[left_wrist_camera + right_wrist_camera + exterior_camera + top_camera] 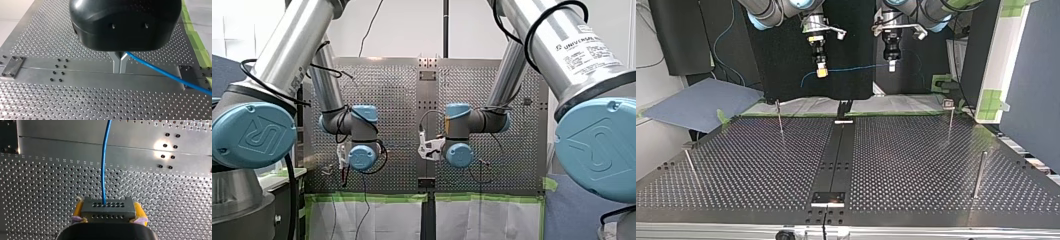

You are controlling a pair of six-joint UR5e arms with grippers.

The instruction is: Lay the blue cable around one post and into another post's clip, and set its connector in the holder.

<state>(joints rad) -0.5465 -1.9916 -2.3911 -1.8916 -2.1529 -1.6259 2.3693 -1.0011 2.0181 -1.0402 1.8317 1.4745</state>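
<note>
Table (916,160) perforated, posts (979,172) upright, tape (372,197) green | left gripper (119,68) pinched on cable (160,71) | right gripper (108,208) clamps connector (107,213)

left fingers (115,63): only the tips show; the black housing (125,22) covers the rest.
blue cable (160,71): the spot where it is pinched is hidden behind that housing; its far end is cut off by the left wrist view's edge.
connector (107,208): the part nearest the camera is hidden behind the black casing (105,233).
right fingers (139,211): mostly covered by the connector.
post at 9 o'clock (779,116), post at 3 o'clock (950,120), top view: heads too small to tell.
my right arm (767,12), my left arm (923,7): cut off at 12 o'clock.
</note>
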